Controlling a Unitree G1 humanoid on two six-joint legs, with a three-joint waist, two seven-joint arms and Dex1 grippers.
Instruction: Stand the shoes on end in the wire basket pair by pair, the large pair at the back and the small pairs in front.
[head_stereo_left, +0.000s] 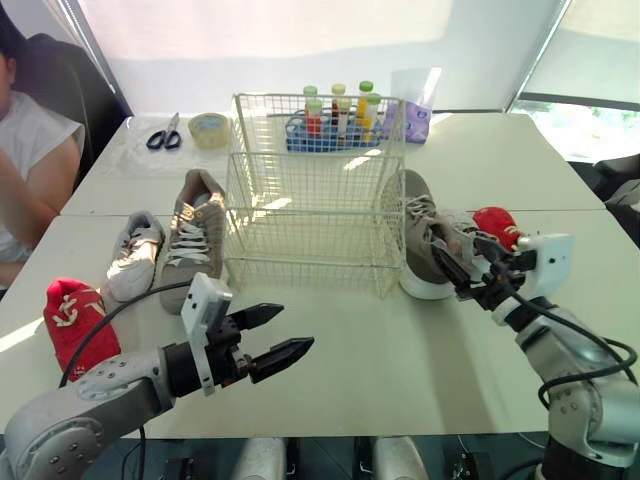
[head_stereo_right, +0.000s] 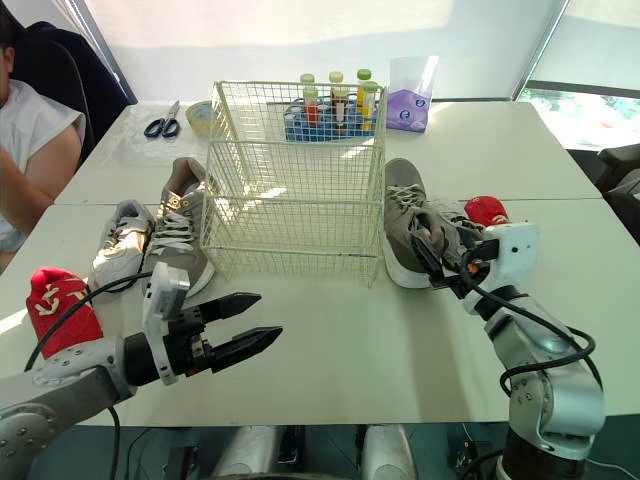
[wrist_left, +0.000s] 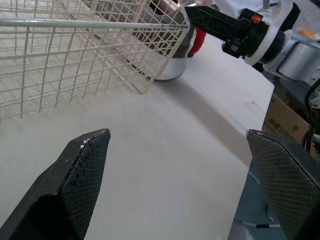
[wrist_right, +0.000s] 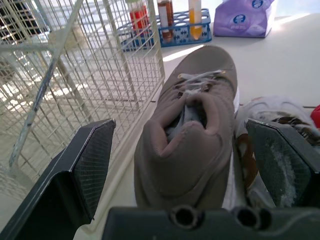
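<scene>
Right jaws gape astride the large taupe shoe (wrist_right: 190, 130).

Right end effector (wrist_right: 179, 125) half hides a small white shoe (wrist_right: 280, 115) and red shoe (head_stereo_left: 497, 222) — the person (head_stereo_left: 25, 170) is edge-cropped.

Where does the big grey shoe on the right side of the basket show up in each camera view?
Left eye view: grey shoe right of centre, beside the wire basket.
Right eye view: right of centre, same side of the basket.
Left wrist view: beyond the basket's corner.
Right wrist view: close up, alongside the basket.
Shared landmark: the wire basket.
</scene>
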